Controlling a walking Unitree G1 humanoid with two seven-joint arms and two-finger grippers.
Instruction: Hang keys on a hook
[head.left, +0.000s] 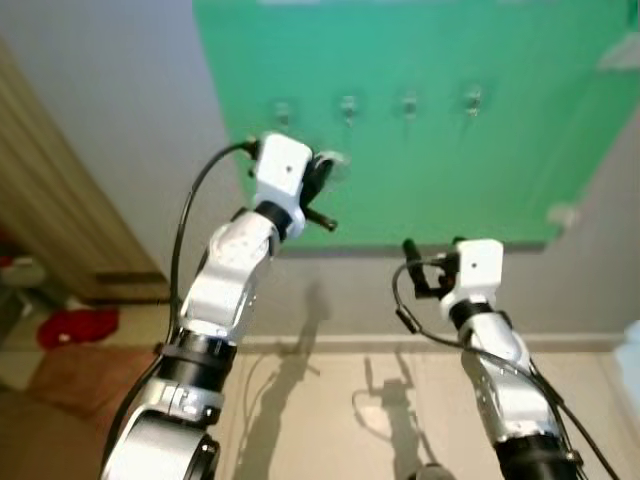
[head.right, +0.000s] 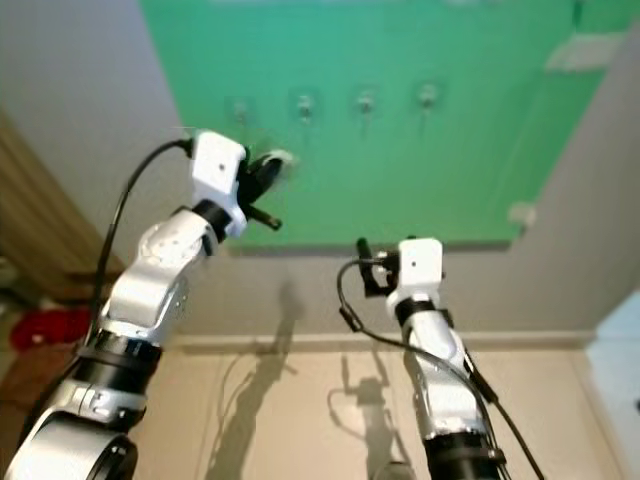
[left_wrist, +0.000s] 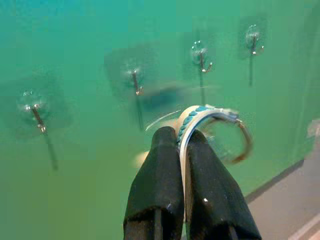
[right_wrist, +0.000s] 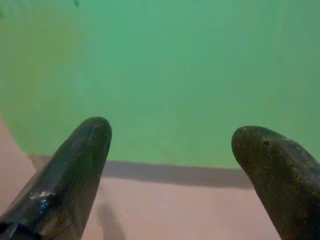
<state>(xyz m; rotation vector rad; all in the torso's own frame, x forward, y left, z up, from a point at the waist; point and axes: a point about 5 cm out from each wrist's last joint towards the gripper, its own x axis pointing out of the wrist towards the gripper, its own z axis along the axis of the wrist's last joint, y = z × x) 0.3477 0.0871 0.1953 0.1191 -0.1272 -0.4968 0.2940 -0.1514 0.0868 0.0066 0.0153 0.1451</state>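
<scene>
Left gripper (left_wrist: 186, 150) is clamping a white-and-teal key strap with a metal ring (left_wrist: 239, 137), holding it just short of the clear adhesive hooks (left_wrist: 135, 82) on the green wall panel (head.left: 500, 170). Ring isn't hooked yet. Right gripper (right_wrist: 170, 145) is idling below with fingers apart.

right gripper (right_wrist: 170, 150) fingers apart, green board (right_wrist: 170, 70), perhaps wall below

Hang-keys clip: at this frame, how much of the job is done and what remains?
Done: the left gripper is shut on the key ring by its white-and-teal strap and raised to the green board.
In hand: nearing the row of hooks.
Left: the ring is on no hook yet. The right gripper is open, holding nothing.
</scene>
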